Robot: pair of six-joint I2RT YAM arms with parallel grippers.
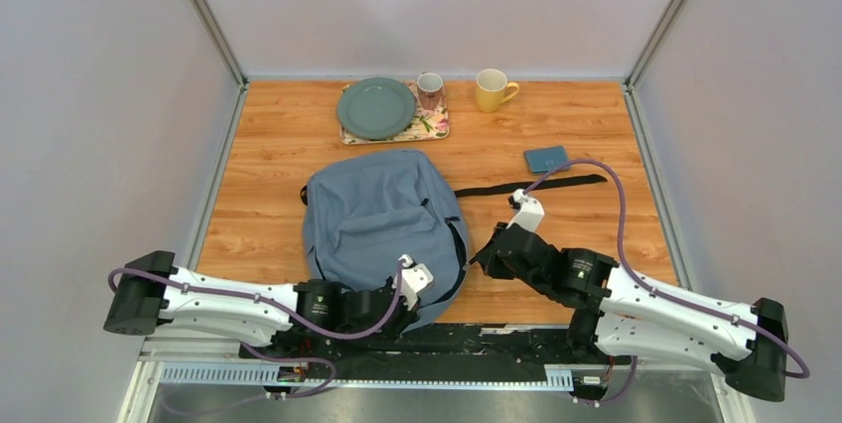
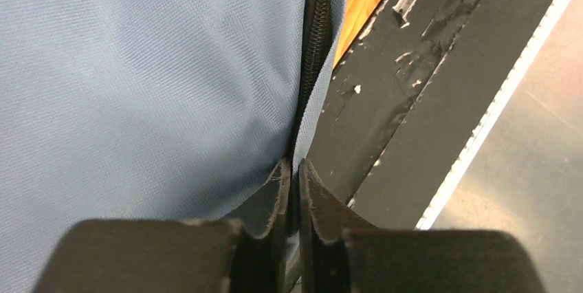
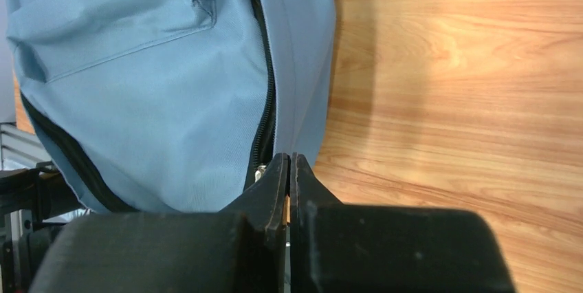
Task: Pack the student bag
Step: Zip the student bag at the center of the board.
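Left pincer (image 2: 291,171) clamps the student bag (image 1: 377,212) at its zipper (image 2: 314,52); right pincer (image 3: 289,164) closed alongside.

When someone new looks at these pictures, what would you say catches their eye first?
The large grey-blue student bag lying flat in the middle of the wooden table dominates. Both arms crowd its near right side: the left gripper and right gripper are closed right at its black zipper. At the far edge stand a green plate on a floral tray and a yellow mug.
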